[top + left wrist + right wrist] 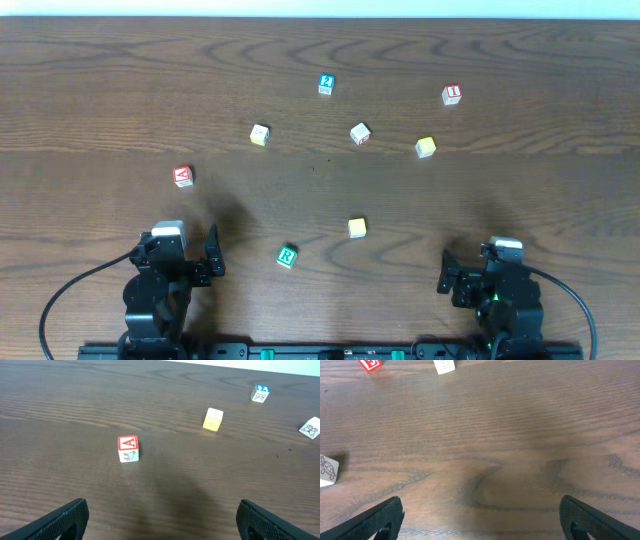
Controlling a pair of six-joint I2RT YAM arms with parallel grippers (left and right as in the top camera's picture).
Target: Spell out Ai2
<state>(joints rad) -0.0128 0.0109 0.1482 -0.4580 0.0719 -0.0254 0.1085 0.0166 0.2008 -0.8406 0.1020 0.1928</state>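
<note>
The red A block (182,176) lies at the left of the table, and in the left wrist view (128,448) it is ahead of my open, empty left gripper (160,520). The blue 2 block (326,84) is at the far middle and also shows in the left wrist view (259,393). The red I block (452,94) is at the far right. My left gripper (180,250) and right gripper (490,265) hover near the front edge. The right gripper (480,520) is open and empty over bare wood.
Other blocks lie scattered: a cream one (260,134), a white one (360,133), two yellow ones (426,147) (357,227) and a green one (287,256). The right wrist view shows a white turtle block (327,470) at the left edge and a red block (370,364) at the top.
</note>
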